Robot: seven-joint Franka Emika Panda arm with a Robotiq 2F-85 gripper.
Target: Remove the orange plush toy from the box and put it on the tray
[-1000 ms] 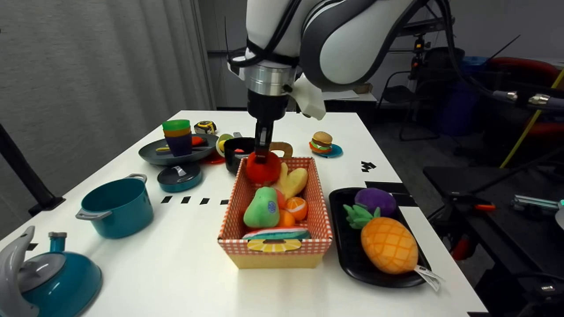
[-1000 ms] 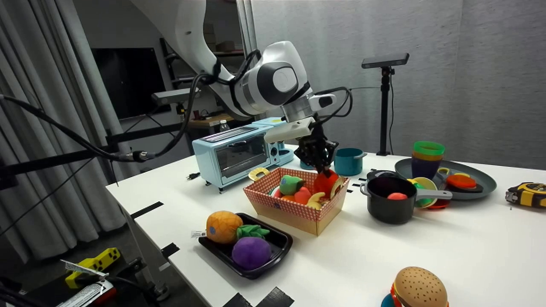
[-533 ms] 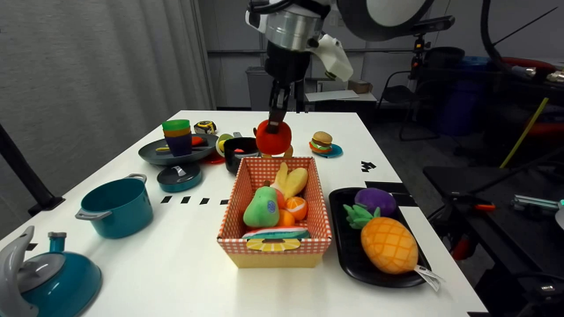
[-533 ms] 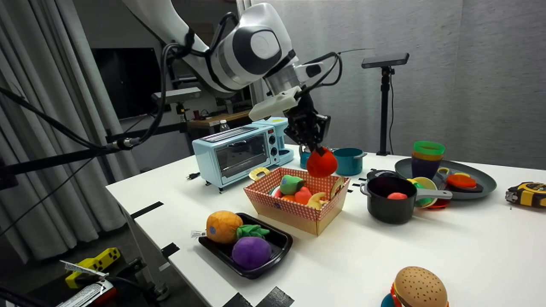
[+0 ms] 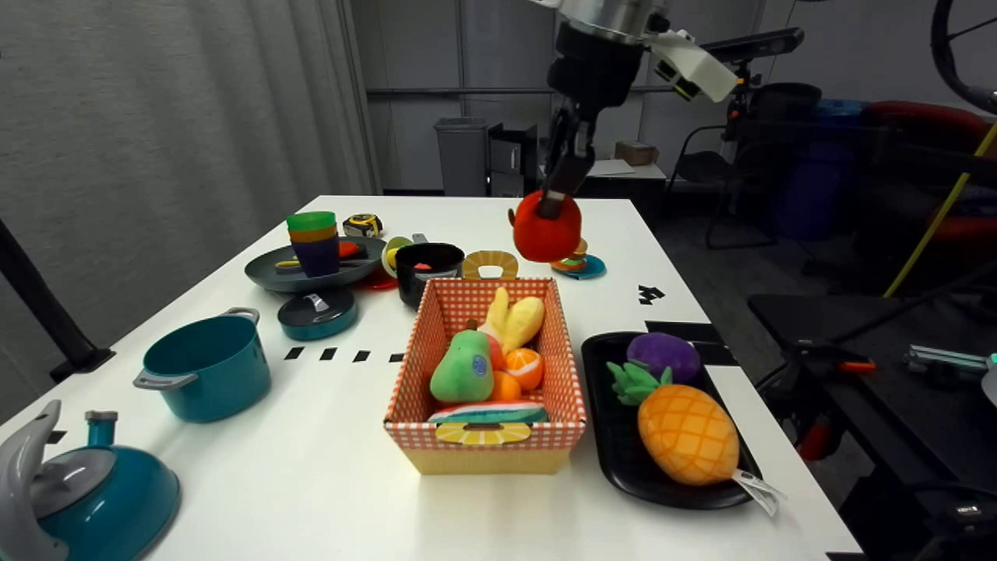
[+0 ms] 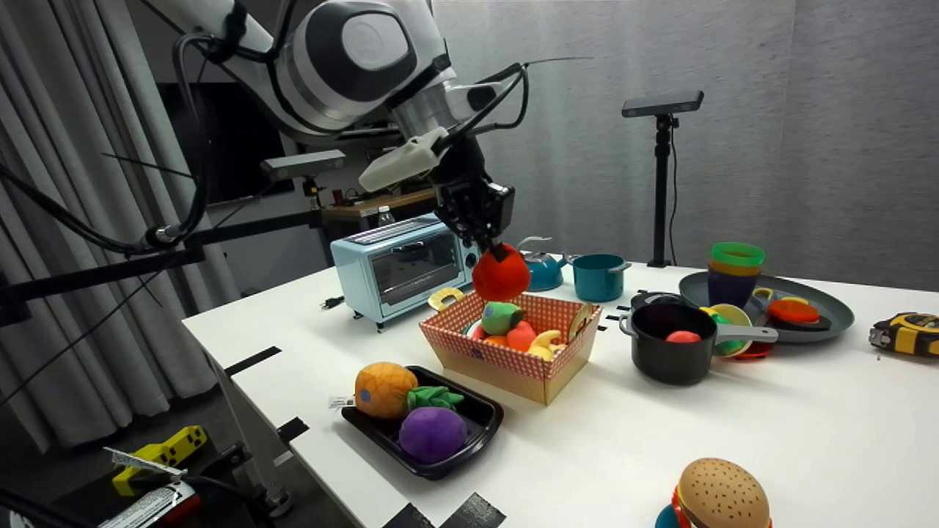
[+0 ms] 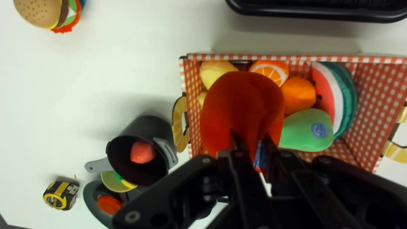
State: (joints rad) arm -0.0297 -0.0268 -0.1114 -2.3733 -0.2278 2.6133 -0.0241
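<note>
The orange plush toy (image 5: 547, 240) is round and red-orange with a small dark stem; no green top shows. My gripper (image 5: 553, 204) is shut on it and holds it in the air above the box (image 5: 487, 460), tilted. It also shows in an exterior view (image 6: 501, 277) and in the wrist view (image 7: 235, 105), where it hides part of the box's inside. The box has red checked sides and holds several other plush fruits. The black tray (image 5: 615, 444) lies beside the box; it also shows in an exterior view (image 6: 480, 433) and at the wrist view's top edge (image 7: 318, 14).
A pineapple plush (image 5: 689, 436) and a purple plush (image 5: 664, 356) lie on the tray. In the box are a green pear (image 5: 463, 370), an orange slice (image 5: 523, 368) and others. A black pot (image 6: 671, 348), a toy burger (image 6: 722, 495) and a toaster oven (image 6: 411, 264) stand around.
My gripper has lifted the red-orange plush up out of the box and carried it toward the tray's side, above the box. The box and tray have not moved.
</note>
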